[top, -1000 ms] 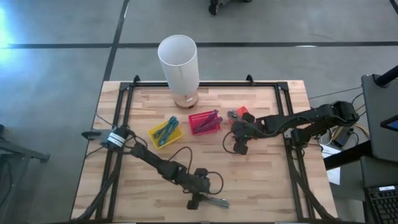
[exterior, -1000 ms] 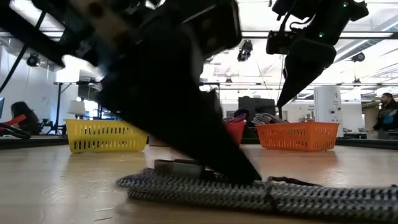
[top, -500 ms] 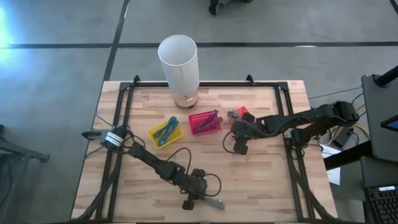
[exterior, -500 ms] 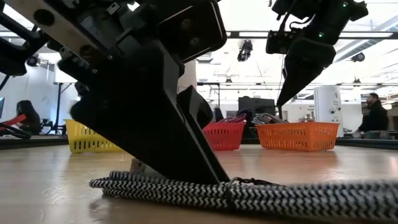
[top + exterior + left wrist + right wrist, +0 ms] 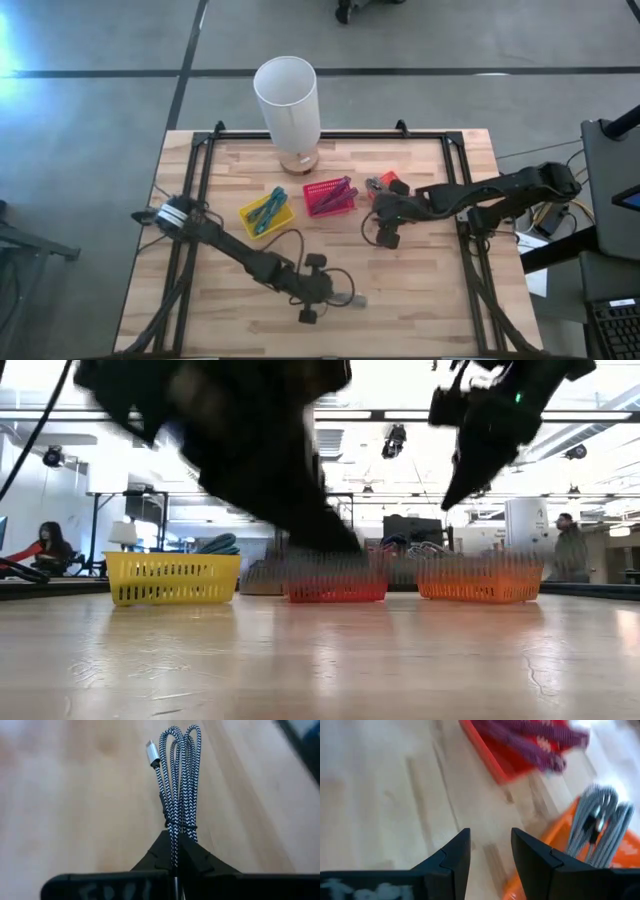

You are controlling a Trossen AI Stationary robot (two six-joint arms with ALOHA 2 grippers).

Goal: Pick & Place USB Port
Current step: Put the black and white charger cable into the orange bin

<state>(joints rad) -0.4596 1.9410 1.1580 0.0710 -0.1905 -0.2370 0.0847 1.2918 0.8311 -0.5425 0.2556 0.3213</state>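
Braided black-and-white USB cable [image 5: 176,780] hangs pinched in your left end effector [image 5: 174,851], lifted well short of the yellow basket [image 5: 266,214]; carry it level and slowly there. Right end effector [image 5: 490,851] waits spread.

A robotics lab: concrete floor [image 5: 90,110], ceiling lights, equipment racks, a seated person [image 5: 45,545]

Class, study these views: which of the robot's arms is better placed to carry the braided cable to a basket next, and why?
The left. Its gripper is already shut on the black-and-white braided cable, lifted off the table. The right gripper hangs with open, empty jaws near the orange basket, holding nothing.
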